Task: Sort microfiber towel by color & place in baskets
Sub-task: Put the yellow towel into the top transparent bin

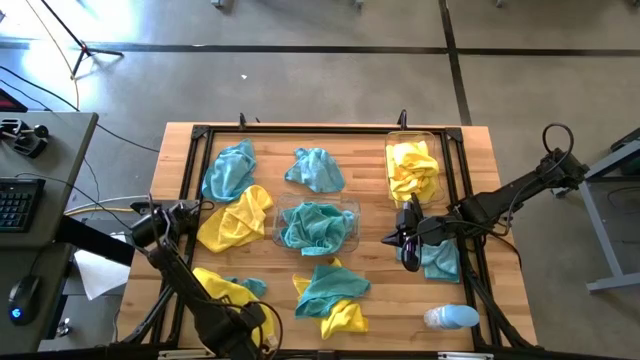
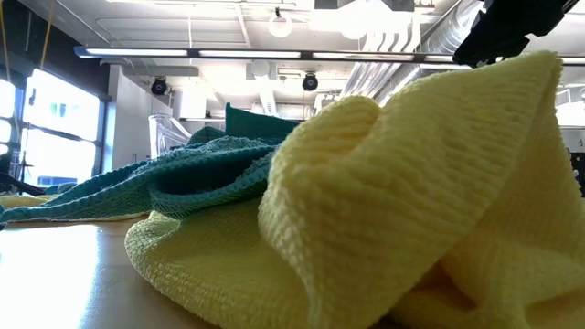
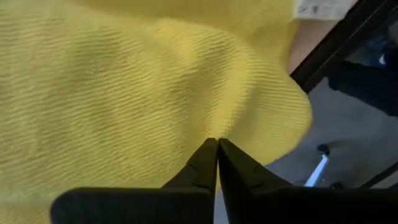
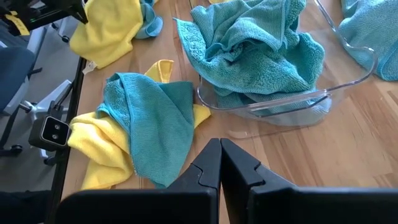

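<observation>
Your left hand point(image 3: 216, 144) has its two fingers pressed together with a fold of yellow towel point(image 3: 124, 87) pinched at the tips; this towel lies at the table's point(image 1: 380, 300) near left corner, well to the near left of the centre basket point(image 1: 350, 235). Your right hand point(image 4: 219, 144) also has its fingers pressed together, with nothing between them, and it hovers just to the right of the centre basket, above bare wood.

The centre basket holds a heap of teal towel point(image 1: 315, 225). A second basket point(image 1: 392, 140), at the far right from the centre one, holds yellow towel point(image 1: 412, 168). Just nearer than the centre basket, a teal towel is draped over a yellow one point(image 1: 345, 318). To its left lies another loose yellow towel point(image 1: 235, 220); two teal towels lie farther back, one to the far left point(image 1: 228, 168) and one straight behind point(image 1: 315, 168). Under the right arm, right of the centre basket, lies one more teal towel point(image 1: 440, 260), and a pale bottle point(image 1: 450, 317) rests nearer than it, near the table's near right corner.
</observation>
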